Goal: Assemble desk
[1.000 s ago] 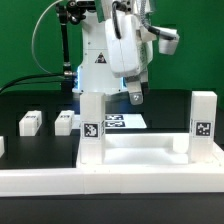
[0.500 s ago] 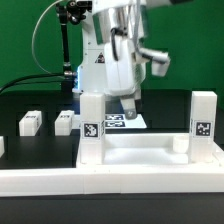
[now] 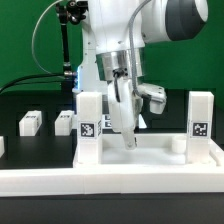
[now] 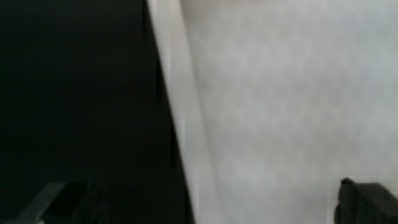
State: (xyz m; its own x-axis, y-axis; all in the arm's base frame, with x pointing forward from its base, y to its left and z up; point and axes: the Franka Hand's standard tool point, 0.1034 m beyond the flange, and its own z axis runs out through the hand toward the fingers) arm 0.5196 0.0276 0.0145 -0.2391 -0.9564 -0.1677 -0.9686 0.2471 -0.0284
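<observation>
From the exterior view, my tool point(image 3: 128, 141) hung pointing down over the white panel point(image 3: 120, 180). It was between the left upright leg point(image 3: 90, 118) and the right upright leg point(image 3: 203, 118), both standing on the panel's near corners. A first loose leg point(image 3: 30, 122) and a second loose leg point(image 3: 65, 121) lay apart, further to the exterior view's left.

From the wrist view, my tool point(image 4: 205, 200) was spread wide, pinching nothing, its fingers point(image 4: 365, 195) apart over a blurred white surface point(image 4: 285, 100).
</observation>
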